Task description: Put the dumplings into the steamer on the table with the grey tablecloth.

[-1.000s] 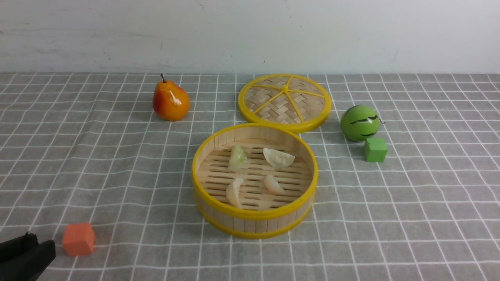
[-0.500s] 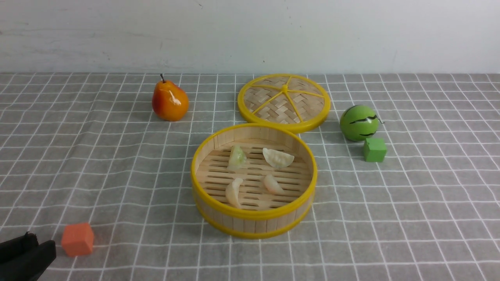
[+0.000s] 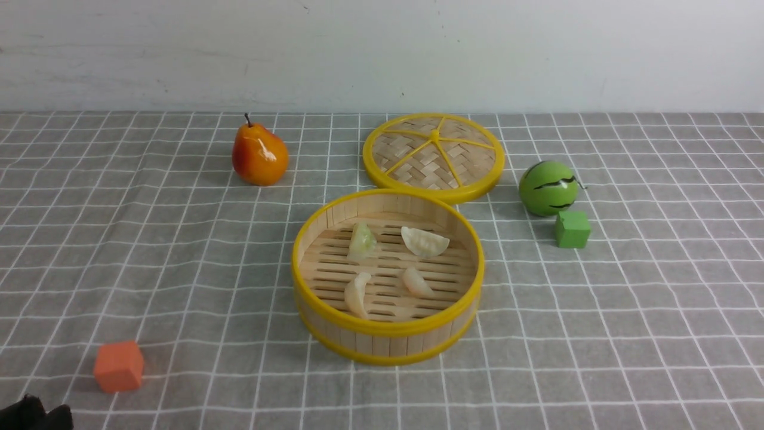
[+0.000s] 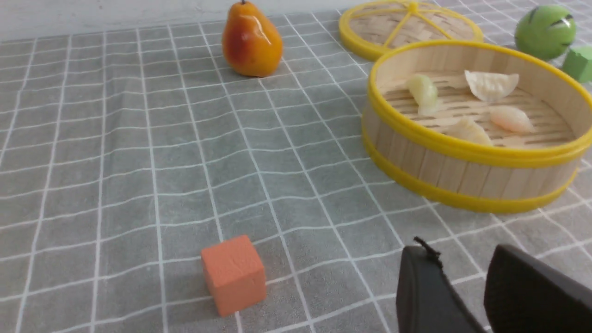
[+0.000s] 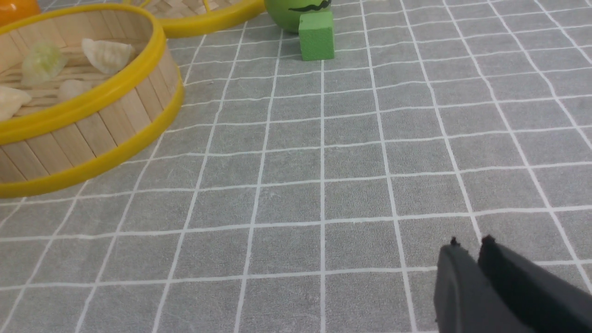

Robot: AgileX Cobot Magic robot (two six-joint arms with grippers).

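Since a second ago, the left end effector point(image 3: 36, 413) has drawn back toward the surface's near left corner, so that only its dark tips show at the bottom edge of the front view; everything else lies as it did.

From the front, the steamer point(image 3: 388, 331) stands near the middle of the grey tablecloth point(image 3: 597, 334), and all four dumplings point(image 3: 425, 241) rest on its slatted floor, the pale green one point(image 3: 362, 240) toward the far left inside. Its woven lid point(image 3: 434, 154) lies flat just behind it, toward the far edge. A pear point(image 3: 259, 155) stands far left of the lid. A green ball with black streaks point(image 3: 548, 187) sits to the right of the lid, with a green cube point(image 3: 572, 229) just in front of it. An orange cube point(image 3: 119, 366) lies toward the near left corner.

At the left wrist, the left end effector point(image 4: 467, 277) hangs with its fingers point(image 4: 423, 286) clearly apart and nothing between them, the orange cube point(image 4: 233, 274) beside it and the steamer point(image 4: 471, 171) beyond.

At the right wrist, the right end effector point(image 5: 469, 249) has its fingers nearly together, only a sliver between the tips, holding nothing above bare cloth; the steamer point(image 5: 88, 134) and green cube point(image 5: 316, 35) lie well apart from it.
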